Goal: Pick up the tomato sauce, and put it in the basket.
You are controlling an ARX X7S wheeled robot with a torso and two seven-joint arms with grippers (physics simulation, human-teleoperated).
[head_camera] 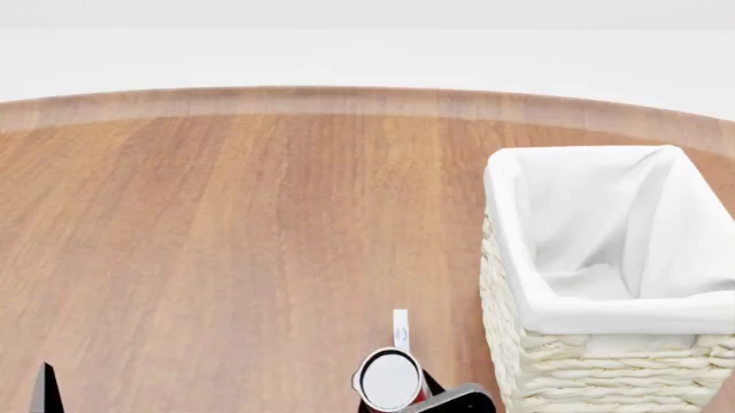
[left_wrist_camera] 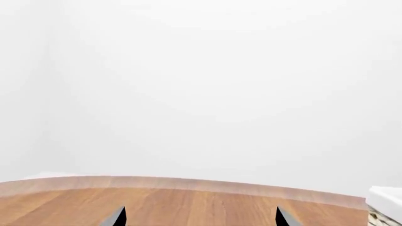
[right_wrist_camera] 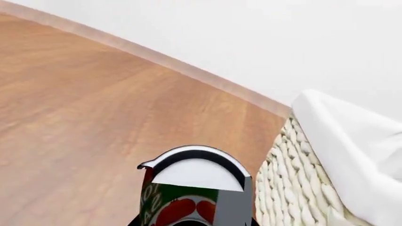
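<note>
- Right gripper (head_camera: pixel 428 397) is clamped on the can (head_camera: pixel 391 379), held low just beside the basket (head_camera: pixel 597 353), outside its wall.
- Left gripper (left_wrist_camera: pixel 199 219) hangs with its fingers spread wide, holding nothing.
- Basket's white liner (head_camera: pixel 608 232) holds nothing visible.
- Table (head_camera: pixel 230 241) lies bare up to its far edge.

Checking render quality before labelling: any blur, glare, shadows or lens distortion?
Head view: sharp, flat light, wooden table's far edge bows. Right wrist view: red-and-green tomato sauce can cropped, no glare on its top. Left wrist view: mostly blank white, cream wicker basket barely in frame.
</note>
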